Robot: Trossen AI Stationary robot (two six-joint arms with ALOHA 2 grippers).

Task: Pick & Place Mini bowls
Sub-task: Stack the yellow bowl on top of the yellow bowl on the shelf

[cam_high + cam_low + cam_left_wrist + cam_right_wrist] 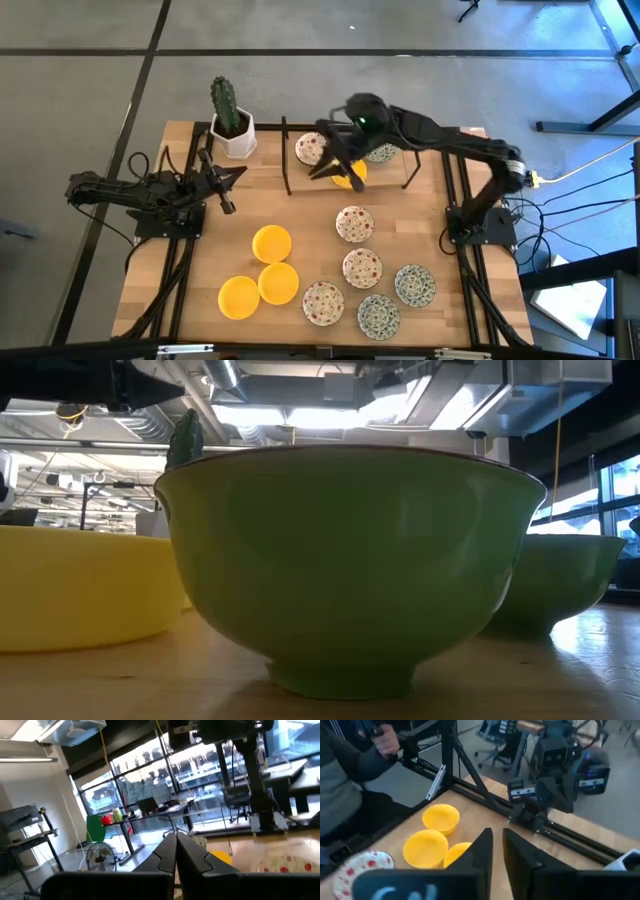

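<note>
The right gripper (345, 172) hangs at twelve o'clock over a yellow bowl (350, 176) inside the rack (288, 160), jaws narrow; whether it grips, I cannot tell. It should draw back to the right, I think, clear of the rack. The left gripper (222, 192) waits at nine o'clock, jaws together.

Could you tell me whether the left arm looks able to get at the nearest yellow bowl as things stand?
Probably yes. The left claw, shut, rests at the table's left side, and bare wood lies between it and the nearest yellow bowl. The right claw works up by the rack, away from that path.
</note>
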